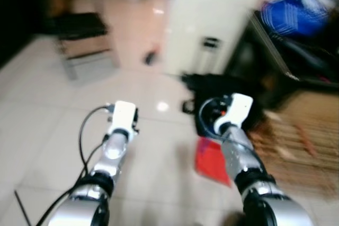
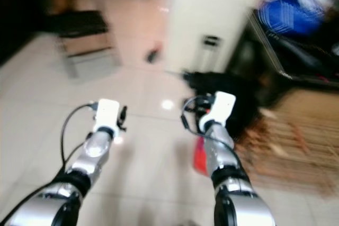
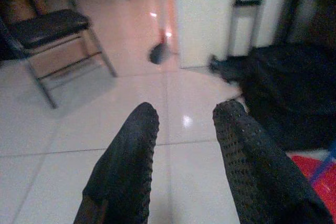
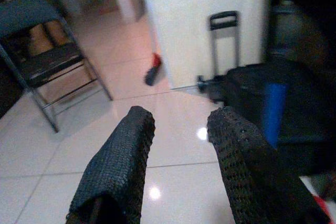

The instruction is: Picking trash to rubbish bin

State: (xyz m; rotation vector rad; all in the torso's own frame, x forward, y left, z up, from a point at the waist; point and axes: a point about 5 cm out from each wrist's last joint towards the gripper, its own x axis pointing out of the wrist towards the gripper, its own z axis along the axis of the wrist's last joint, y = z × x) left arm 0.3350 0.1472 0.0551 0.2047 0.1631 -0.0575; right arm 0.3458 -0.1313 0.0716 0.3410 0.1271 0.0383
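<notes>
**Desk:** Where did the job stand when this was taken?

**Photographer:** By the look of it, barely begun. The left gripper (image 3: 181,156) was held out over bare pale floor tiles (image 1: 47,130), its two black fingers parted with nothing between them. The right gripper (image 4: 181,156) was the same: fingers spread, nothing carried. The head views were blurred, so I'd judge the robot was on the move, with all the picking still to do.

**Desk:** Left to right, what was in front of it?

**Photographer:** Far left, a folding chair (image 1: 82,35). Farther off, toward the middle, a small dark object with a red end (image 4: 153,70) lay on the tiles beside a white cabinet (image 1: 206,19). That looked like the head of a broom, though it was small and soft. Right of it, a black bag with a trolley handle (image 3: 294,93) sat against the cabinet. Near right, a flat red thing (image 1: 212,160) lay on the floor beside the right arm, next to a slatted wooden rack (image 1: 302,141).

**Desk:** And the bin?

**Photographer:** I couldn't pick one out.
</notes>
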